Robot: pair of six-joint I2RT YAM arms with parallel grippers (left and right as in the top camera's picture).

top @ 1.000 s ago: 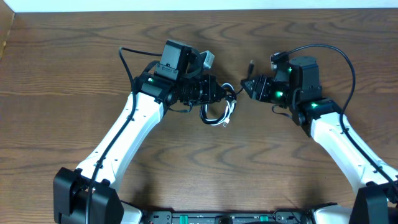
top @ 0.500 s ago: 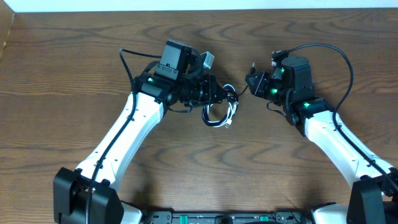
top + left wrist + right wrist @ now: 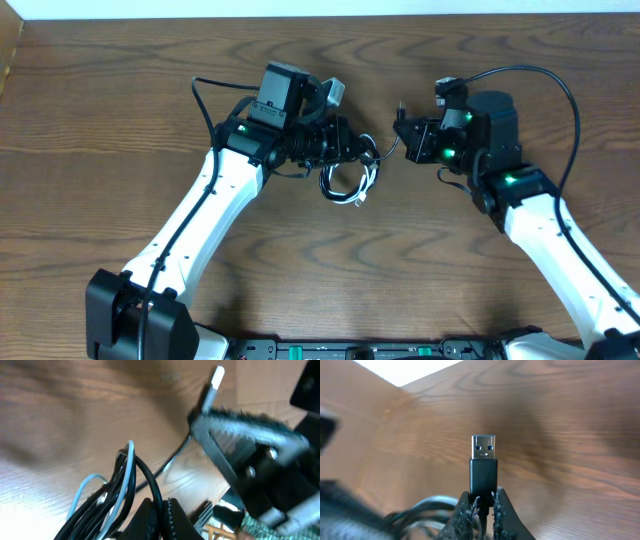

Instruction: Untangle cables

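A wooden desk [image 3: 120,100] seen from above. Just left of centre, toward the far edge, the left gripper [image 3: 348,148] is clenched on a small tangle of two thin cords: a black USB cable [image 3: 150,485] and a white USB cable [image 3: 130,467]. Their loops hang in the air just beside it, on the near side. A black strand runs right to the right gripper [image 3: 406,138], clamped on the black cable's rectangular metal-tipped plug [image 3: 483,467]. The cords look light, limp and slippery. The rigid plug body seems the surest hold.
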